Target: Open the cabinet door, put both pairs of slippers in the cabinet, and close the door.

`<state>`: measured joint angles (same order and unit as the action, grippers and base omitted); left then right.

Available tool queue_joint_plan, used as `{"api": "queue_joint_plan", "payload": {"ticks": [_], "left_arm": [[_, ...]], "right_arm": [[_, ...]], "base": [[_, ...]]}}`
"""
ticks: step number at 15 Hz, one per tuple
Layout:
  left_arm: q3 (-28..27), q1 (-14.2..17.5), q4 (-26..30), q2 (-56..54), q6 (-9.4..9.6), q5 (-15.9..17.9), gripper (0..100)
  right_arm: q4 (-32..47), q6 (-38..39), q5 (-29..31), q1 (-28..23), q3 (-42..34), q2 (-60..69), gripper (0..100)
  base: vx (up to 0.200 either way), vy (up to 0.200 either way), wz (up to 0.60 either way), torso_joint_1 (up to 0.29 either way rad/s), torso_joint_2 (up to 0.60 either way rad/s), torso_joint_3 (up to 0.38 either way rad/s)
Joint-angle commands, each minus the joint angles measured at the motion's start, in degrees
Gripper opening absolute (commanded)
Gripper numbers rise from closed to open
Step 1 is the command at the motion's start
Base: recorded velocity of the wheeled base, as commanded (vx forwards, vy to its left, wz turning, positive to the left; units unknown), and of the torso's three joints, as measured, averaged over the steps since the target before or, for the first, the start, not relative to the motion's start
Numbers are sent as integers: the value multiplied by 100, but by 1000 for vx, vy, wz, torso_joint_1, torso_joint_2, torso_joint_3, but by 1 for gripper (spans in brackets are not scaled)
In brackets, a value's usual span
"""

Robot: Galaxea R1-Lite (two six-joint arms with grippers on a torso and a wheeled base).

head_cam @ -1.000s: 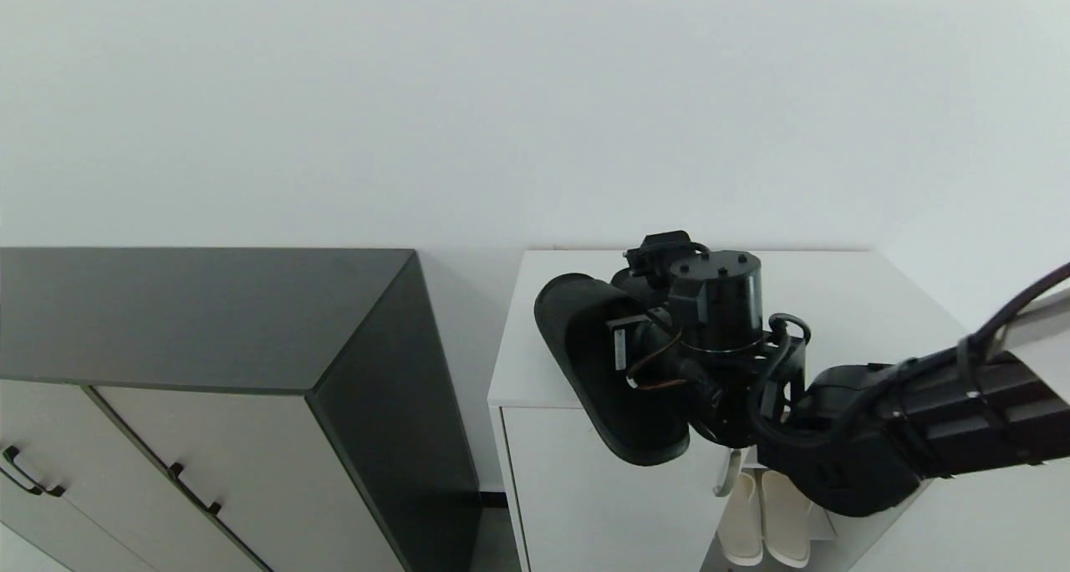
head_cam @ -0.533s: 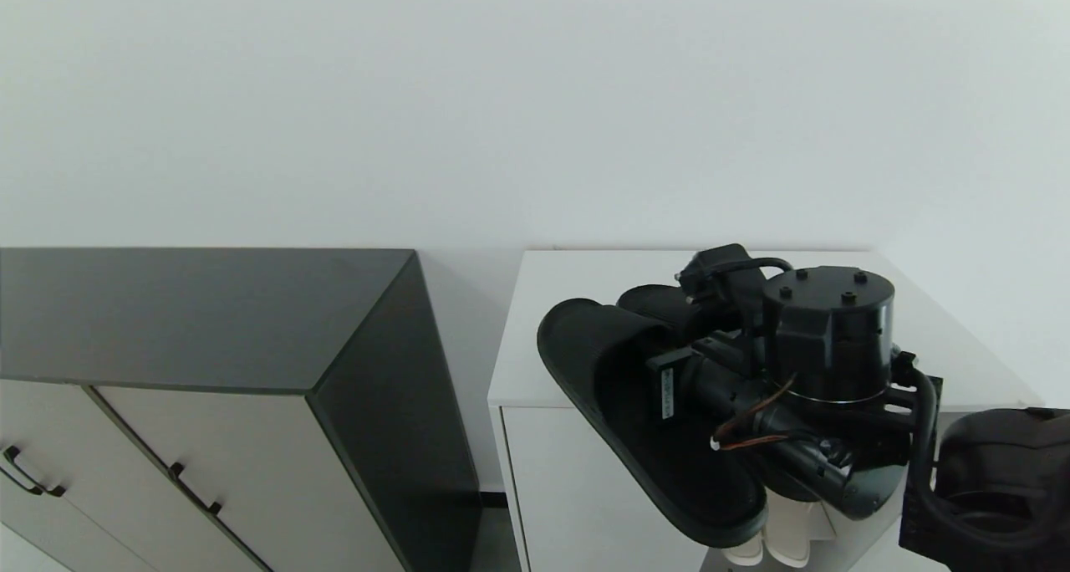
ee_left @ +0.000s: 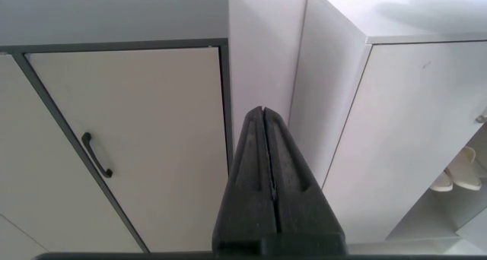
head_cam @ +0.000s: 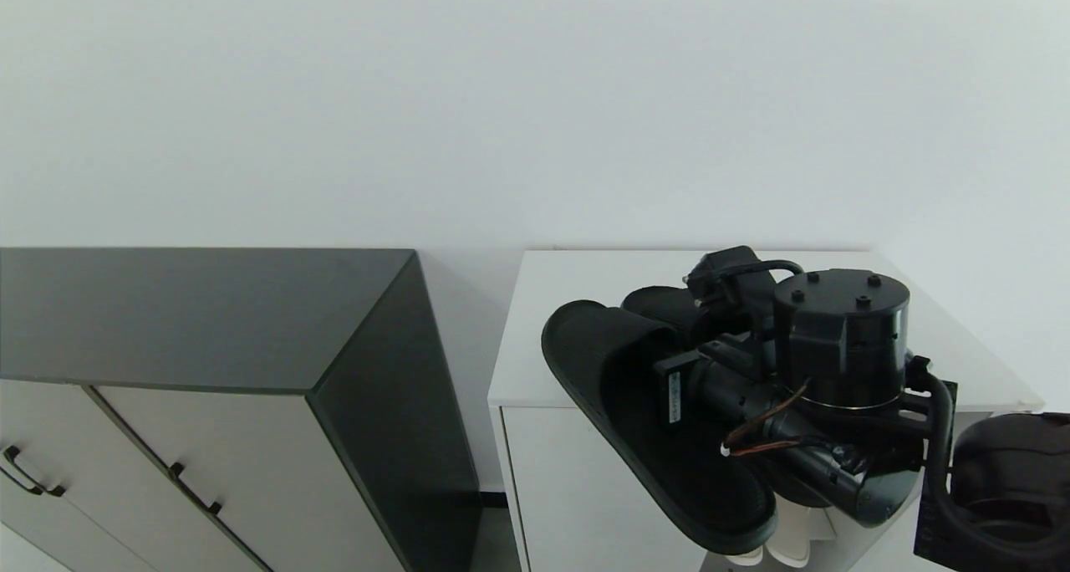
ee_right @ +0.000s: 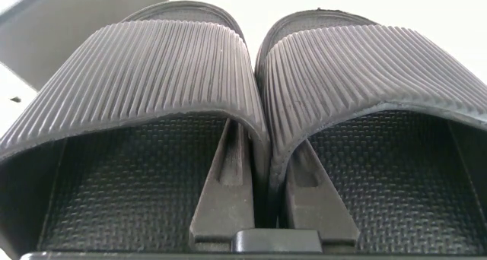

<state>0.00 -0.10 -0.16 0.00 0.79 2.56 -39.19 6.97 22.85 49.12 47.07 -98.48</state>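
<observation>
Black slippers point(head_cam: 652, 413) side by side, held in the air against the front top edge of the white cabinet point(head_cam: 577, 488); right gripper point(ee_right: 262, 176) has one finger inside each slipper, pinching their adjoining straps; white slippers point(ee_left: 456, 176) lie in the cabinet's open lower compartment; left gripper point(ee_left: 264, 153) pressed together, holding nothing, low before the dark cabinet point(head_cam: 209, 321) just beside the white one.

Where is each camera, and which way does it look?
Head view: on the head, looking down at the white cabinet and dark cabinet; right arm shows.
Left wrist view: on the left wrist, facing both cabinet fronts; shut left gripper shows.
Right wrist view: on the right wrist, facing the black slippers its right gripper pinches.
Shared: head and right wrist both show those slippers.
</observation>
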Motion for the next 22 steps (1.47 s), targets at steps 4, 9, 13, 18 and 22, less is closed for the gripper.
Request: {"api": "queue_joint_plan", "payload": {"ticks": [4, 9, 13, 18, 22], "left_arm": [[0, 1, -2, 0, 0, -1, 0], [0, 1, -2, 0, 0, -1, 0], [0, -8, -2, 0, 0, -1, 0], [0, 1, -2, 0, 0, -1, 0], [0, 1, -2, 0, 0, 8, 0]], "right_arm": [[-1, -3, 1, 10, -13, -67, 0], [-1, -3, 1, 1, -13, -110, 0], [-1, 6, 1, 1, -40, -146, 0], [-9, 6, 1, 1, -40, -216, 0], [-9, 6, 1, 1, -49, -225, 0]], "base": [[-200, 0, 0, 6, 2, 5], [-200, 0, 0, -2, 3, 5], [-150, 0, 0, 2, 2, 2], [0, 0, 0, 0, 0, 0], [0, 0, 0, 0, 0, 0]]}}
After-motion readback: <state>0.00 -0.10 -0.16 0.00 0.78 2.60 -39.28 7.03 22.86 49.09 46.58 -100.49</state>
